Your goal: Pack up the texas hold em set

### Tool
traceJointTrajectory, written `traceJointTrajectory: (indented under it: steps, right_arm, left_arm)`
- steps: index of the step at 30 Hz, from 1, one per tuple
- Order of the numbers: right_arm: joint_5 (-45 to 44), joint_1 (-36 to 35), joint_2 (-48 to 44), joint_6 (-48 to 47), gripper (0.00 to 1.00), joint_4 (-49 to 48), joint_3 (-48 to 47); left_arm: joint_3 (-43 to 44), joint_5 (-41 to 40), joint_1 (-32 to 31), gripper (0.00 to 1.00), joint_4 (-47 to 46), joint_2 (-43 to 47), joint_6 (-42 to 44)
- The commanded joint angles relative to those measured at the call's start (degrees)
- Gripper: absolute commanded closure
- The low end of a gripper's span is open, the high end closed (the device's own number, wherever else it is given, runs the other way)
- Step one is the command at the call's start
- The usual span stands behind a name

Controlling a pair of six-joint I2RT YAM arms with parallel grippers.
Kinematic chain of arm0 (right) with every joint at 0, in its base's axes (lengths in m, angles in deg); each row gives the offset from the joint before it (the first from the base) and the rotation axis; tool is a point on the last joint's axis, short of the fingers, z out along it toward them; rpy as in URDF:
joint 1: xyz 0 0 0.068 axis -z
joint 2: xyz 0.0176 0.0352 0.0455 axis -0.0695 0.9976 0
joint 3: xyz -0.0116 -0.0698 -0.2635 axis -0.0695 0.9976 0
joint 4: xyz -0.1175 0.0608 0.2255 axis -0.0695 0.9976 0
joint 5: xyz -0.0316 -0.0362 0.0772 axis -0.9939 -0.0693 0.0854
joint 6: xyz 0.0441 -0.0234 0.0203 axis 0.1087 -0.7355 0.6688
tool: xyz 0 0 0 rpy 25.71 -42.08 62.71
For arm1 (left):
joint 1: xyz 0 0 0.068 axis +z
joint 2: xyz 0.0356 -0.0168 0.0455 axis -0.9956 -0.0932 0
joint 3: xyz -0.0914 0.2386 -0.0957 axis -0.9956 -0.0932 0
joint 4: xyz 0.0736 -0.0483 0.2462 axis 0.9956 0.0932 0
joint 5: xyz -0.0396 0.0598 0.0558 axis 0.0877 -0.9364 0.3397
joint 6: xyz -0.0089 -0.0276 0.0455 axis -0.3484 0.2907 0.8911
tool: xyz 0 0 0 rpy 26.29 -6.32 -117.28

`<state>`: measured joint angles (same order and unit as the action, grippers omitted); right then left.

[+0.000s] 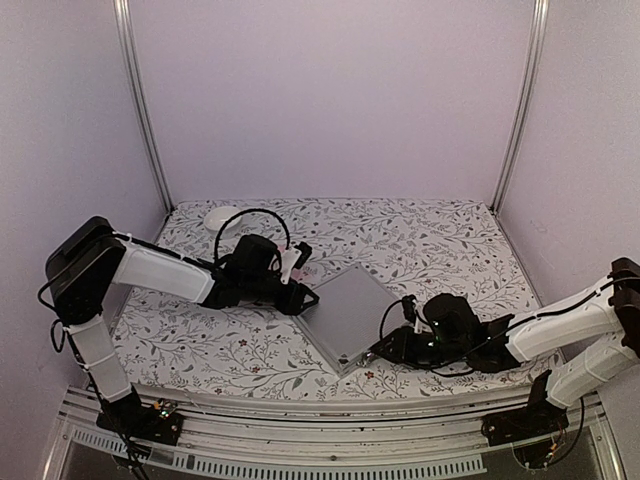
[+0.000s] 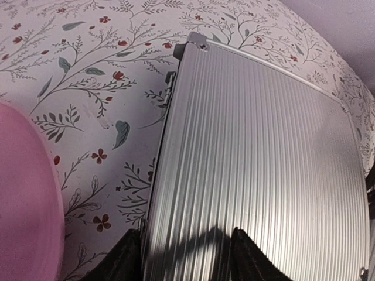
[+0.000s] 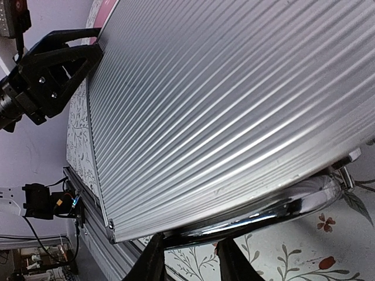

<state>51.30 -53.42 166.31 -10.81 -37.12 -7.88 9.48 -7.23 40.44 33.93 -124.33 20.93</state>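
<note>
Your case (image 1: pixel 345 315) lies flat and shut in the middle of the cloth (image 1: pixel 450 245). It is turned like a diamond. All you can see of the set is the ribbed silver lid. A shiny handle (image 3: pixel 281 213) runs along the side near your right arm.

Your left gripper (image 1: pixel 303 293) is at the case's left corner. In the left wrist view its two fingers (image 2: pixel 126 260) stand apart, one just off the edge and one over the lid. You cannot tell if they squeeze the case.

Your right gripper (image 1: pixel 383 350) is low at the near right corner, by the handle. Its fingers (image 3: pixel 151 260) stand a little apart and you can see cloth between them. The handle runs across their tips, not in a pinch.

The pink plate (image 2: pixel 26 211) sits just left of the case and does not touch it. The white bowl (image 1: pixel 224 217) is at the back left, well apart from the case.
</note>
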Motion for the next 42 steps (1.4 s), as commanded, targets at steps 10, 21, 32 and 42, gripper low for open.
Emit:
traceJointTrajectory:
  steps: [10,21,32,42]
  right_arm:
    - [-2.23,0.81,-1.1,-4.26,0.7,-6.38,-6.6]
    - [-2.16,1.74,-0.97,-4.58,0.63,-4.43,-7.1]
    - [-1.99,2.45,-2.01,-4.89,0.56,-3.95,-7.51]
    - [-0.41,2.79,-2.49,-6.21,0.55,-2.9,-9.75]
  left_arm:
    - [-1.89,7.95,-4.44,0.5,8.89,-1.59,-1.94]
    - [-1.71,7.12,-4.37,0.49,9.54,-1.26,-2.02]
    - [-1.02,6.42,-4.33,0.49,10.25,-1.31,-1.87]
    - [-0.49,6.09,-4.37,0.49,10.59,-1.35,-1.77]
